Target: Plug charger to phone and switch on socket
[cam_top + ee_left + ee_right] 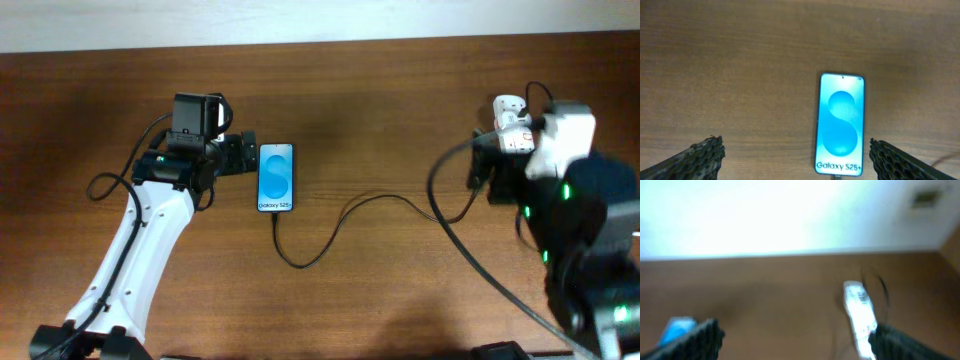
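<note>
The phone [276,177] lies flat on the table with its blue "Galaxy S25+" screen lit. It also shows in the left wrist view [840,125]. The black charger cable [340,218] runs from the phone's bottom edge, loops, and heads right; its plug tip [837,177] sits at the phone's port. My left gripper [243,152] is open and empty just left of the phone, which lies between its fingers [800,162] toward the right finger. The white socket strip [510,125] lies at the far right, blurred in the right wrist view [859,317]. My right gripper [800,342] is open and empty, its right finger beside the strip.
The table's far edge meets a pale wall [300,20]. The right arm's body [580,200] covers part of the socket strip and its cord. The phone appears as a blue blur at the left of the right wrist view [677,327].
</note>
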Controlling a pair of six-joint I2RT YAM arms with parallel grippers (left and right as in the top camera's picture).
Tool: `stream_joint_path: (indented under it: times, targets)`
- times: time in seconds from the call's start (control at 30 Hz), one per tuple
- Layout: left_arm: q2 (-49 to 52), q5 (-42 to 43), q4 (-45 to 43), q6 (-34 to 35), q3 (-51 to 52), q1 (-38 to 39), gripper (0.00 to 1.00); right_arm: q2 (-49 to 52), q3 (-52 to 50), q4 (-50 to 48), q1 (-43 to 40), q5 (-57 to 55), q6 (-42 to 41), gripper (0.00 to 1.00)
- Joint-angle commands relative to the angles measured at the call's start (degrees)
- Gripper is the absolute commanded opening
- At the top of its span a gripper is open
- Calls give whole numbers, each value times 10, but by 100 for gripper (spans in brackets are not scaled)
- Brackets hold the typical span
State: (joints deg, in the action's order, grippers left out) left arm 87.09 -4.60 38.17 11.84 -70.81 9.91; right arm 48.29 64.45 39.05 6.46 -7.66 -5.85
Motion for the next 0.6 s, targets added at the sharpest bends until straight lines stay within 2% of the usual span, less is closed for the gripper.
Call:
stream_joint_path:
  times: [0.0,0.07,0.17,0.37,0.57]
  targets:
    - [-9,-4,0,3,0,1,99,-136,-176,-123,-37,33,0,98]
    - [-9,-4,0,3,0,1,99,-272,-366,-310,-40,34,-2,98]
    - [-9,-4,0,3,0,1,99,-376,-524,-440,-39,52,-7,98]
    - [-9,-4,0,3,0,1,100,-461,-630,-442,-39,73,-7,98]
    - [-9,-4,0,3,0,1,99,-481,-641,-345,-39,90,-6,98]
